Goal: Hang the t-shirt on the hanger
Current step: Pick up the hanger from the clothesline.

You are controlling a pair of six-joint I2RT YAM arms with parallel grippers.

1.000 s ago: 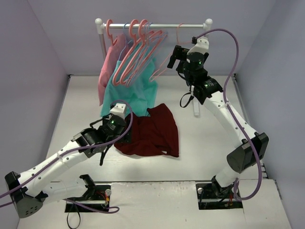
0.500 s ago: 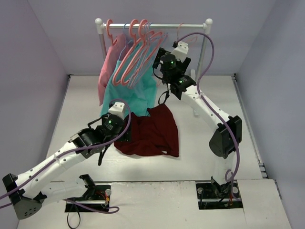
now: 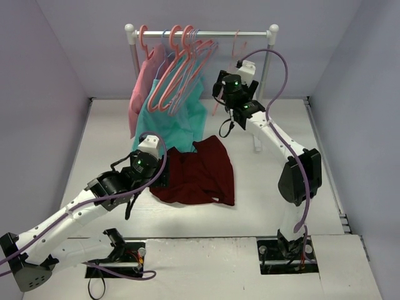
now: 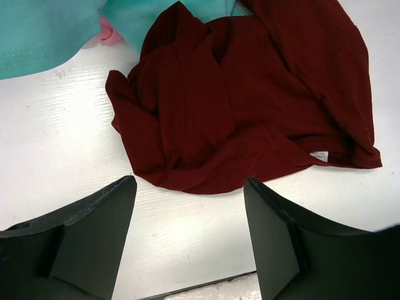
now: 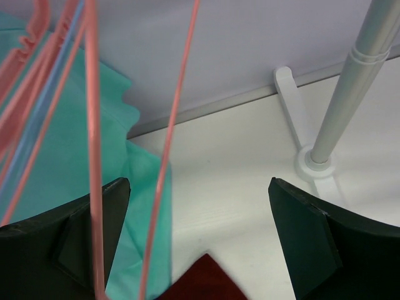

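The dark maroon t-shirt [image 3: 201, 172] lies crumpled on the white table, below the rack; in the left wrist view [image 4: 250, 100] its white tag [image 4: 319, 155] shows at the right. My left gripper [image 3: 162, 177] is open and empty at the shirt's left edge, its fingers [image 4: 100, 237] well above the cloth. My right gripper [image 3: 220, 89] is open, high up by the rack. Thin salmon-pink hanger wire [image 5: 167, 156] hangs between its open jaws, close to the left finger [image 5: 81, 244]; a second pink wire crosses that finger. That hanger's hook [image 3: 235, 42] is on the rail.
A white rack rail [image 3: 212, 34] carries several pink hangers [image 3: 175, 72], a teal garment [image 3: 175, 122] and a pink garment [image 3: 142, 87]. The rack's right post [image 5: 362, 81] and foot [image 5: 315, 164] stand right of my right gripper. Purple walls enclose the table.
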